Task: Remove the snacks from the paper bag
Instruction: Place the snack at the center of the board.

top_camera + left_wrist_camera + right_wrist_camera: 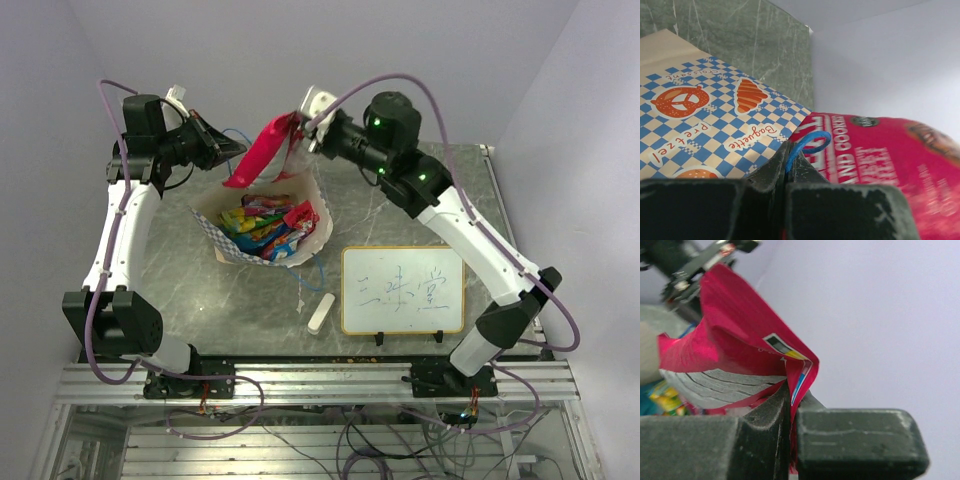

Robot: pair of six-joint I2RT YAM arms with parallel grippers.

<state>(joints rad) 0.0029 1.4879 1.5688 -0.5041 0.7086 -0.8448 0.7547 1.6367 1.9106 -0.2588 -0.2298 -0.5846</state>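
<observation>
The paper bag is seen standing open at the middle of the table, with colourful snacks piled inside. A pink-red packet is held above the bag's mouth, its edge pinched in the right gripper. The blue cord handle is clamped between the closed fingers of the left gripper. A whiteboard and white eraser are seen nearby

The scene is lit evenly and softly from above; only faint shadows are cast on the green table. In both wrist views the near fingers are rendered dark and blurred, and the pink-red packet is softened by closeness.
</observation>
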